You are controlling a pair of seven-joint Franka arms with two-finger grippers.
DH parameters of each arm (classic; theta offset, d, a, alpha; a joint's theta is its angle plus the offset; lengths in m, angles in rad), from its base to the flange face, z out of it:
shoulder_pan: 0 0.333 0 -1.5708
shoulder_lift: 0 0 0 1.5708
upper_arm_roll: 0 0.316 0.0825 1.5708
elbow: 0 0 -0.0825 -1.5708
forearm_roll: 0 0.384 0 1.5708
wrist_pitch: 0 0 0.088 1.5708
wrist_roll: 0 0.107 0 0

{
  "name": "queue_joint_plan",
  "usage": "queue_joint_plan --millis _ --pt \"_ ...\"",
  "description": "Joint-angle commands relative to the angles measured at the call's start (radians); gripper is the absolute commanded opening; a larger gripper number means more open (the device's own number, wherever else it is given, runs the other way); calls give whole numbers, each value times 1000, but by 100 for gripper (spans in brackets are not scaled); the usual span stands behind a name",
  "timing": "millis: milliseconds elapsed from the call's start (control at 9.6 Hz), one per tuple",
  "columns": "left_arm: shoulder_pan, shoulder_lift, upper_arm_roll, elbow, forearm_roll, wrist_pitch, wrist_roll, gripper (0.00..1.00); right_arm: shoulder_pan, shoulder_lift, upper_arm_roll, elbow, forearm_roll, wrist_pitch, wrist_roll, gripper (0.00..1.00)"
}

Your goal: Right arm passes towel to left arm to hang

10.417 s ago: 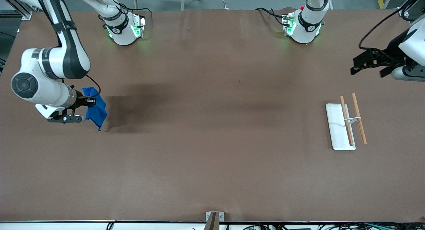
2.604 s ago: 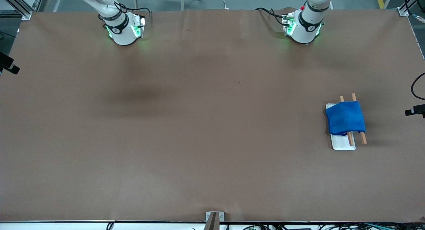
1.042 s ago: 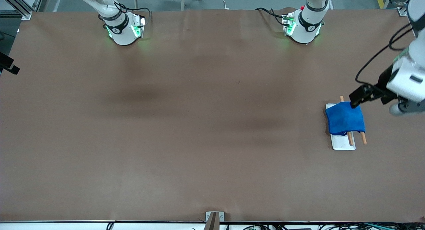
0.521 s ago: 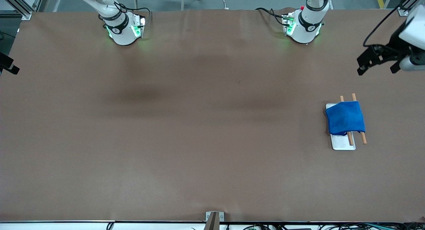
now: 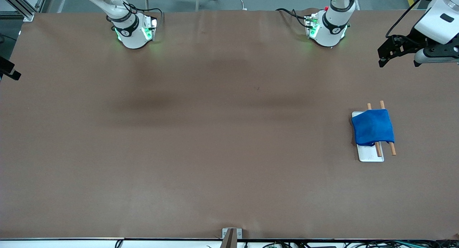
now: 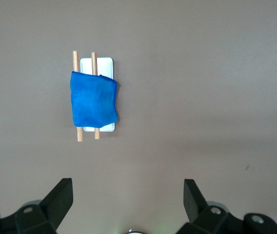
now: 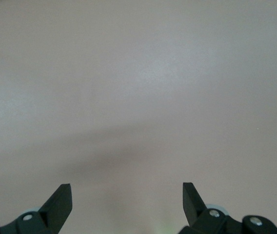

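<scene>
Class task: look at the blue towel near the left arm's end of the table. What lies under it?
The towel drapes over two wooden rods above a white base. Only the rod ends and base edges show; how the rods are supported is covered.

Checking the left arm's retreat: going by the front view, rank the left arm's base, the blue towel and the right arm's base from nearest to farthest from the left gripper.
From the left gripper, up over the table's left-arm end:
1. Left arm's base, along the table's top edge.
2. Blue towel, draped on the rack, nearer the camera.
3. Right arm's base, toward the right arm's end.
</scene>
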Motion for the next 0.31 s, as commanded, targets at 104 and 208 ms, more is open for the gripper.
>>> queue_joint_plan --millis 104,208 --pt "1 55 4 36 -15 -28 8 100 -5 -9 5 -5 -4 -2 14 100" --pt "1 56 4 36 -15 -32 8 100 -5 -9 5 -5 -4 -3 14 100"
